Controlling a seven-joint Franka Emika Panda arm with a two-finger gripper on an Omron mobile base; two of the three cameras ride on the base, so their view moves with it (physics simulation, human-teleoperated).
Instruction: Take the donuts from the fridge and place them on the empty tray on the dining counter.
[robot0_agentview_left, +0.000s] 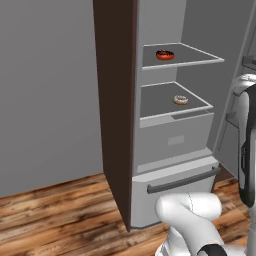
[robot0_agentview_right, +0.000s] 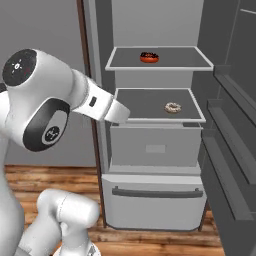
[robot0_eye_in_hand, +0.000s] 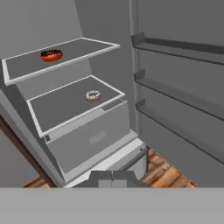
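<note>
Nearest the base cameras: the robot's white arm, raised in front of the open fridge, clear of the shelves. The hand shows at the bottom of the hand view, fingertips close together with a narrow gap; nothing is held.

Left to right: grey wall, then a dark brown side panel against the fridge. Inside, the chocolate-iced donut lies on the upper shelf, near its middle. The white-iced donut lies on the lower shelf, right of centre. Below the shelves sits a closed inner drawer, then the bottom drawer with its dark bar handle, shut. At right the fridge door stands open, its door racks facing inward. Wood flooring runs beneath.
</note>
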